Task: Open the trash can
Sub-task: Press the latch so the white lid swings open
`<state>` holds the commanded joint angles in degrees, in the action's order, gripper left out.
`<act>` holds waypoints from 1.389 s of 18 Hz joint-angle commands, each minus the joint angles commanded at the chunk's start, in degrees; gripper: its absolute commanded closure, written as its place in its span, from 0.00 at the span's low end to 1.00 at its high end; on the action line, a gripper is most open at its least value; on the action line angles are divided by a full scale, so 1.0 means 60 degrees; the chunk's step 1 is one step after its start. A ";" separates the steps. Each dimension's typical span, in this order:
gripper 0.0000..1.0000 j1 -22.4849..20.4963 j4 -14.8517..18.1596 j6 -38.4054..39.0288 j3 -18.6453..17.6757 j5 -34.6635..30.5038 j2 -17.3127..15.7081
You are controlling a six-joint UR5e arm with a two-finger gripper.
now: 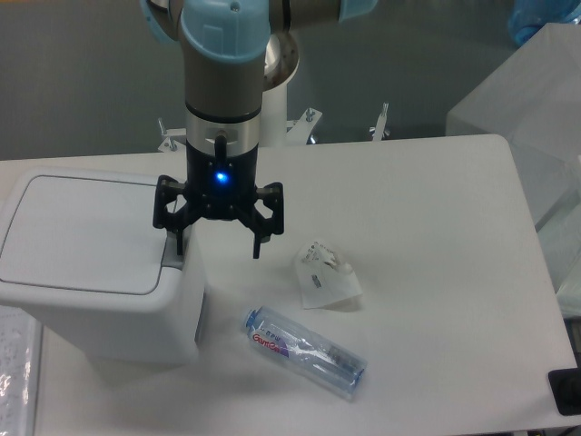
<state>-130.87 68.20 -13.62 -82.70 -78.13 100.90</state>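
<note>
Lying nearest the camera, a clear plastic bottle [304,353] rests on its side on the white table [436,272], its red-lettered label facing up, angled from upper left to lower right. Just behind it and a little to the right, apart from it, sits a crumpled clear wrapper [326,277] with some dark print.

Over on the left, and there's the big one: the trash can [100,263], a boxy white bin with rounded corners, standing at the table's left edge. Its flat lid is down, flush with the rim, and the grey button strip shows at the lid's right edge.

Right above that strip hangs the gripper [216,245], black, pointing down at a slant, with a blue light glowing on its body. The fingers are spread wide. One fingertip [178,245] is down over the grey strip at the bin's right side; whether it actually touches is hard to tell from this angle. The other fingertip hangs over bare table between the bin and the wrapper.

Up from there rises the arm [224,82], grey with a pale blue cap. Behind the table's far edge, small metal clamps and a grey floor.
</note>
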 joint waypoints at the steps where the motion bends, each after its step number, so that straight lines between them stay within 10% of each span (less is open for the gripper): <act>1: 0.00 0.0000 0.0000 0.0000 -0.0015 -0.0015 -0.0015; 16: 0.00 0.0000 -0.0015 -0.0015 -0.0059 -0.0015 0.0000; 25: 0.00 -0.0292 -0.0029 -0.0190 0.0951 0.0484 -0.0015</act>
<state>-132.62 68.03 -14.76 -77.00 -75.23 100.81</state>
